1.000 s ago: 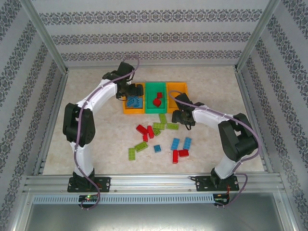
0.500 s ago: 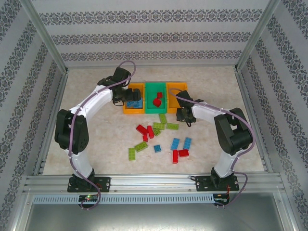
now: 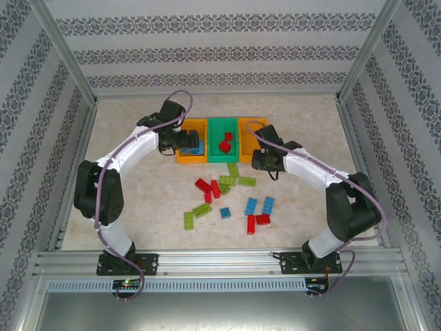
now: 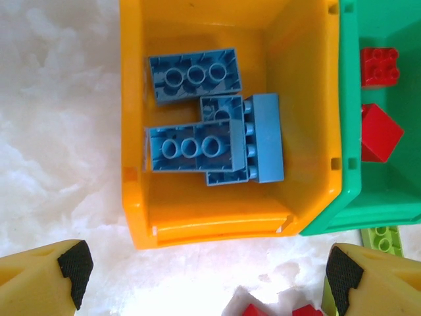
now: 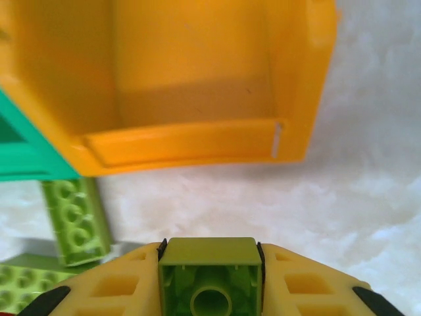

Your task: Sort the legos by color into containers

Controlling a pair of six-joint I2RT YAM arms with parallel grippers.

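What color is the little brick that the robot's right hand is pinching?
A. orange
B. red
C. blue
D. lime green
D: in the right wrist view, the right gripper is shut on a small lime green studded plastic brick, held between its yellow fingers.

Pale mottled tabletop (image 3: 155, 200), damask-striped walls (image 3: 220, 52), aluminium frame rails (image 3: 220, 261)
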